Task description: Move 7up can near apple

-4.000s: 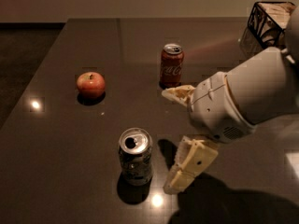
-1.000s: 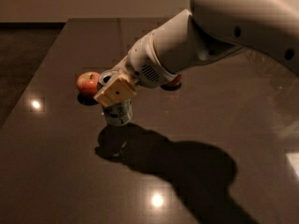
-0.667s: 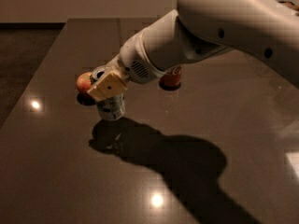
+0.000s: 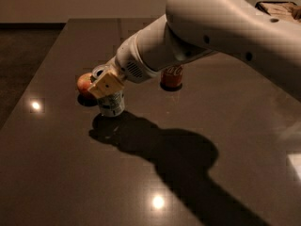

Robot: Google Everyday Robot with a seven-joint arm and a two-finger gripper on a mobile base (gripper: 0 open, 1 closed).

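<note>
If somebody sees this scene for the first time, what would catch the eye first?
First the big white arm, reaching from the upper right across the dark table and throwing a wide shadow on it. At its end, left of centre, the tool is opening around the 7up can, close beside the red apple; a red cola can stands behind the arm.

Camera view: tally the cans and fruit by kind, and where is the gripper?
Cans: 2, the 7up can and the Coke can
Apples: 1, the apple
Total: 3
The gripper is opening around the 7up can, beside the apple.
</note>
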